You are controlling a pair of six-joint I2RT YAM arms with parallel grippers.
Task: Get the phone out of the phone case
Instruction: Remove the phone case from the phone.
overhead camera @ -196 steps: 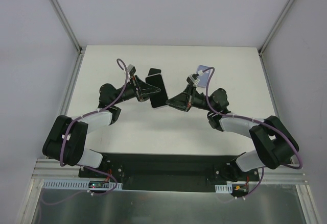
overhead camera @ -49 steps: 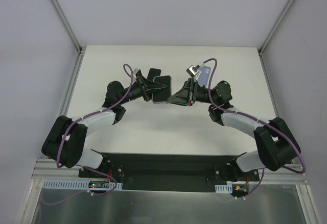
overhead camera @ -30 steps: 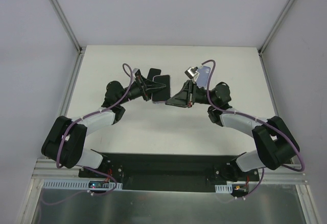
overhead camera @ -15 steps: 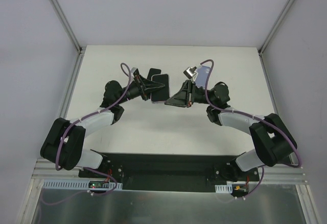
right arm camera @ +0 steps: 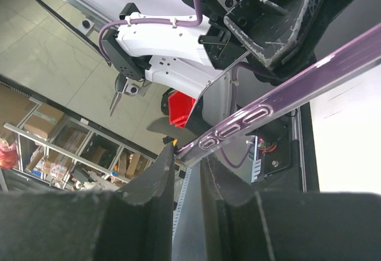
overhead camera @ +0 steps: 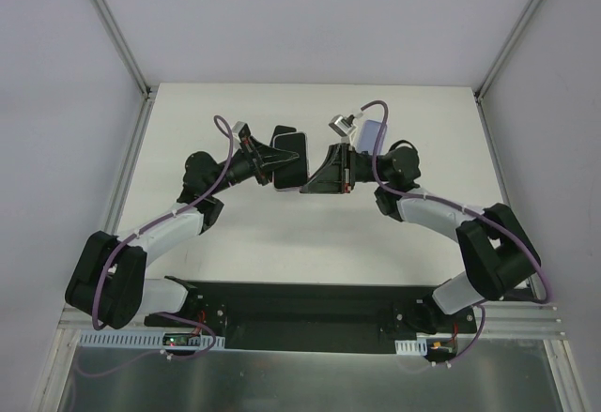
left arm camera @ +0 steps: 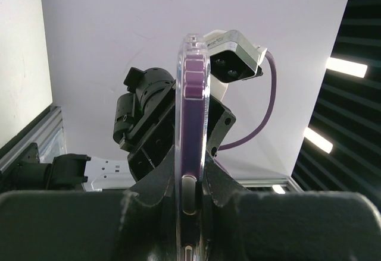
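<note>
- I see the phone case (overhead camera: 293, 170) lifted clear of the table (overhead camera: 310, 238), above its middle and a little toward 12 o'clock, between the two hands.
- In the left wrist view, the phone (left arm camera: 192, 112) sits inside the clear case. Its purple side band runs within the transparent rim.
- The left hand (left arm camera: 191, 184) reaches in from the 9 o'clock side of the case. Its fingers are closed tight on the lower end of the case, which stands edge-on and upright in that view.
- The right hand (right arm camera: 187, 157) reaches in from the 3 o'clock side. Its fingers (right arm camera: 155, 184) stand close together, with one end of the case pinched between their tips.
- In the right wrist view, the case edge runs diagonally from the fingertips up toward 2 o'clock. Three slot-shaped side buttons show along it.
- From above, the two arms form an arch, with both wrists meeting at the case.
- The right wrist camera (left arm camera: 235, 56) shows just behind the top of the case in the left wrist view.
- A pale lavender flat object (overhead camera: 374, 133) lies on the table at 2 o'clock from the case, partly hidden by the right wrist. I cannot tell what it is.
</note>
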